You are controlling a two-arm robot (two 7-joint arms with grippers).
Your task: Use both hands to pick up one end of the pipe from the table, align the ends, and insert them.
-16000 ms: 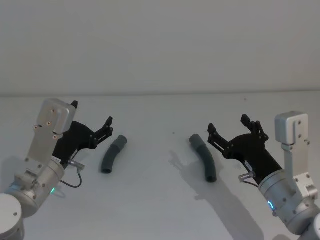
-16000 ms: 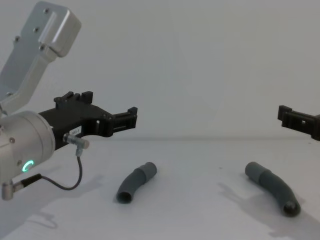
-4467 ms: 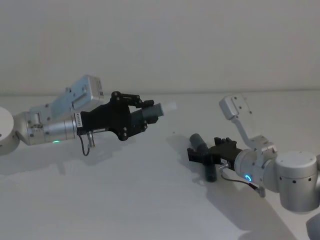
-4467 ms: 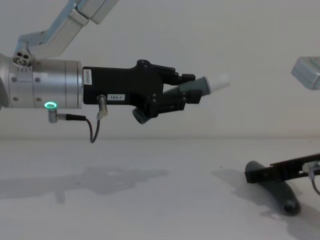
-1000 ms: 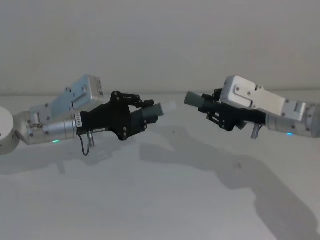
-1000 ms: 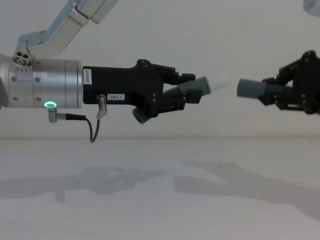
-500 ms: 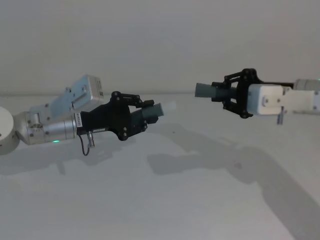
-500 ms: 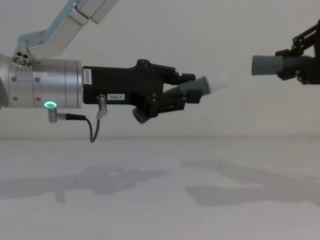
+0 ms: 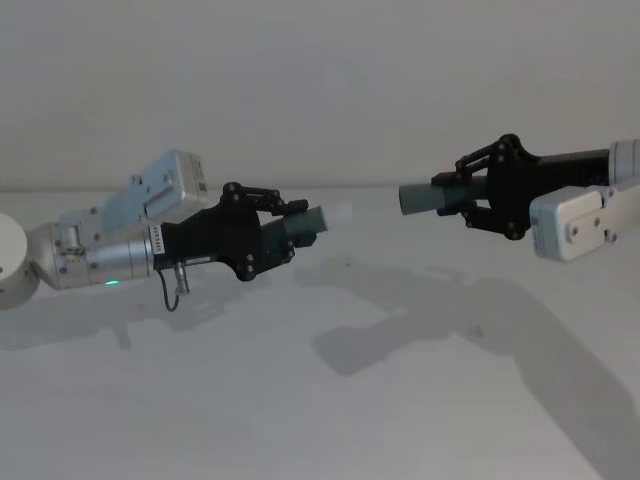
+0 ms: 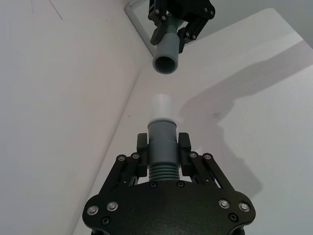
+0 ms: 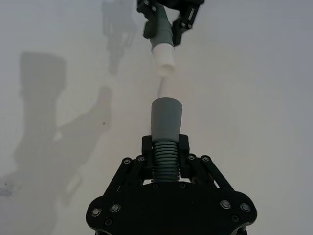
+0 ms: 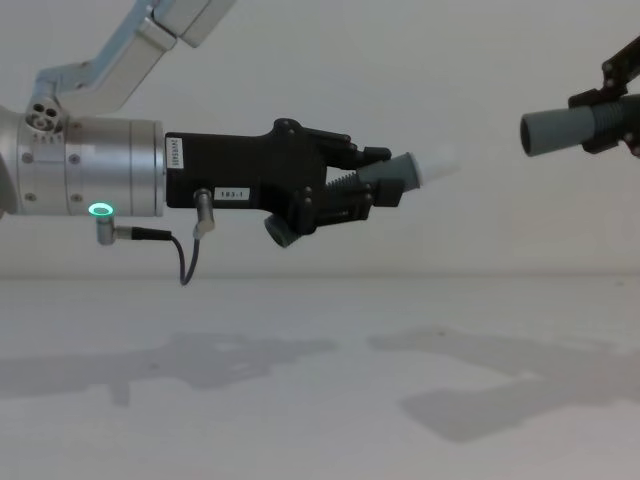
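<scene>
Two shadows across the white table (image 9: 300, 420), pale wall (image 9: 320, 90) behind.

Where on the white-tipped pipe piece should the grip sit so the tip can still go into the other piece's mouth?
On the smooth grey collar behind the tip, where the left gripper is shut on the white-tipped piece now, fingers closing from both sides. That leaves the white tip projecting bare toward the open mouth of the piece in the right gripper. A grip further forward would likely block insertion.
</scene>
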